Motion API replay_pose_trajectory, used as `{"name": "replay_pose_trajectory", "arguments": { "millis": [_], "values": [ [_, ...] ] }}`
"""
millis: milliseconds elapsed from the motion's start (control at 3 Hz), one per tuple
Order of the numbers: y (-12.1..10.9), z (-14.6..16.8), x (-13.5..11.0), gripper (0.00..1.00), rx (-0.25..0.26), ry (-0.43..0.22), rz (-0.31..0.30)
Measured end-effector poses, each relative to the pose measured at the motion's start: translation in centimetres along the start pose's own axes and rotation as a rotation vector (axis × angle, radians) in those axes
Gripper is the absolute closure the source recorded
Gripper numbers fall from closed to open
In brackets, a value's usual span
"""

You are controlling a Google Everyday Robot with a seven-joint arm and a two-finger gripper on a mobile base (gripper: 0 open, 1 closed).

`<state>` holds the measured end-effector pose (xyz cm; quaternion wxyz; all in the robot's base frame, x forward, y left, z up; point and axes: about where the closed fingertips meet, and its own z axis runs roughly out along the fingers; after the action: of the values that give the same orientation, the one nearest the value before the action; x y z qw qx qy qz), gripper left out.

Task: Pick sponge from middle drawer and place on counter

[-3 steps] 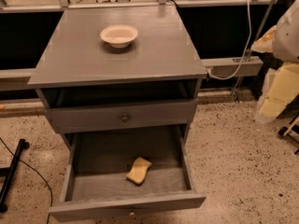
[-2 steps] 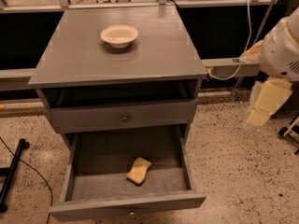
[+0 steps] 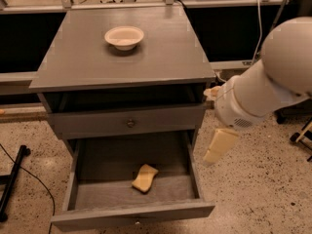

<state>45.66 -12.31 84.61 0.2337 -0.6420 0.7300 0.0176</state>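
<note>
At lower left, a black stand leg (image 3: 13,179) is seen on the speckled floor (image 3: 263,199). Toward centre, the counter (image 3: 87,57) is topped by a cream bowl (image 3: 125,37), and below it the middle drawer (image 3: 131,213) is pulled open, with the sponge (image 3: 145,177) laid flat on its grainy bottom. At right, the gripper (image 3: 219,147) is hung just beside the cabinet's edge, apart from the sponge; it is set fully open.

Place: looks like a robot test lab, not a home.
Floor (image 3: 253,194): speckled terrazzo, with a black stand leg (image 3: 13,184) on it.
Backdrop: metal rails (image 3: 229,3), dark panels, a hanging white cable (image 3: 257,28).
Furniture: lone gray cabinet (image 3: 97,123); a bowl (image 3: 124,36) on its counter (image 3: 146,62).
End effector (image 3: 214,152): right of the cabinet, above the floor.
</note>
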Motion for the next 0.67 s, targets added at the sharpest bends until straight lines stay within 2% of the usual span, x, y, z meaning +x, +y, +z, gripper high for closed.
{"name": "replay_pose_trajectory", "arguments": {
  "millis": [333, 667],
  "values": [
    [-1.66, 0.13, -0.75, 0.00, 0.077, -0.028, 0.002],
    [-1.66, 0.13, -0.75, 0.00, 0.077, -0.028, 0.002]
  ]
}}
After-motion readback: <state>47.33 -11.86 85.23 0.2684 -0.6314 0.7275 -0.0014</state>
